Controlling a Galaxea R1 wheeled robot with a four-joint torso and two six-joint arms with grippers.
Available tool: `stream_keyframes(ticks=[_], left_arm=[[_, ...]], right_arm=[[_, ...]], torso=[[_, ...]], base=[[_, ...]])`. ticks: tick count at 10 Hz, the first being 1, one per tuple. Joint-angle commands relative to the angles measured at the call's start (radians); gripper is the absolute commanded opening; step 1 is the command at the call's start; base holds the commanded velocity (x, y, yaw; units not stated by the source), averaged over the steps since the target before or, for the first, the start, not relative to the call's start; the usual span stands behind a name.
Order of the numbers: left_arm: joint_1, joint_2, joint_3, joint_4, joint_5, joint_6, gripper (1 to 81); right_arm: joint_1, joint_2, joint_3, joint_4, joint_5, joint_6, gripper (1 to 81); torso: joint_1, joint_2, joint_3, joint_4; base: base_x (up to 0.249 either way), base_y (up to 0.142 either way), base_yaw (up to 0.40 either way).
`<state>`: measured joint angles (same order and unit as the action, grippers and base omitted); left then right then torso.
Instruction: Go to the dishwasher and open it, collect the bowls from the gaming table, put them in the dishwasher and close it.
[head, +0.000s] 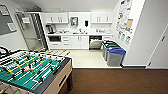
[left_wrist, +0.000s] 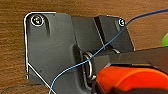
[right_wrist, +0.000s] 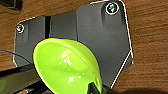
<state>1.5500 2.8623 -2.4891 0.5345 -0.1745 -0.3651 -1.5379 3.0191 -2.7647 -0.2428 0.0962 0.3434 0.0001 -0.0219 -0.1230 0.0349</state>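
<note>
At the lower left of the head view your foosball table (head: 30, 71) juts toward the brown carpet (head: 117, 80); turn too tightly and the base could clip its near corner. Past it, in the upper middle, the dishwasher (head: 95, 42) stands shut under the kitchen bench (head: 80, 33), its door upright. To its right, the lidded bins (head: 113, 53) narrow your lane. In the left wrist view an orange object (left_wrist: 130, 80) sits against the left tool; I cannot tell whether that tool is parted or closed. In the right wrist view the yellow-green bowl (right_wrist: 66, 66) looks pinched by its rim in the right tool (right_wrist: 93, 87), so a jolt could tip it loose.
</note>
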Motion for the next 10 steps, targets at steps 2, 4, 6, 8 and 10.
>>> stream_keyframes(ticks=[2,4,6,8,10], left_arm=[[-0.031,-0.013,0.006,0.01,0.039,0.002,1.0],[-0.031,-0.014,0.006,0.01,0.039,0.0,1.0],[-0.031,-0.015,0.006,0.009,0.039,0.0,1.0],[-0.031,-0.015,0.006,0.01,0.039,0.0,1.0],[-0.031,-0.014,0.006,0.01,0.039,0.0,1.0]], right_arm=[[0.037,-0.004,0.001,-0.009,-0.05,-0.001,1.0],[0.038,-0.004,0.001,-0.009,-0.05,-0.001,1.0],[0.038,-0.004,0.001,-0.009,-0.05,-0.001,1.0],[0.038,-0.004,0.001,-0.009,-0.05,-0.001,1.0],[0.037,-0.003,0.001,-0.009,-0.05,-0.001,1.0]], torso=[[0.0,0.0,0.0,0.0],[0.001,0.0,0.0,0.0],[0.0,0.0,0.0,0.0],[0.0,0.0,0.0,0.0],[0.0,0.0,0.0,0.0]], base=[[0.158,0.0,0.0],[0.158,0.0,0.0],[0.161,0.0,0.0],[0.162,0.0,0.0],[0.163,0.0,0.0]])
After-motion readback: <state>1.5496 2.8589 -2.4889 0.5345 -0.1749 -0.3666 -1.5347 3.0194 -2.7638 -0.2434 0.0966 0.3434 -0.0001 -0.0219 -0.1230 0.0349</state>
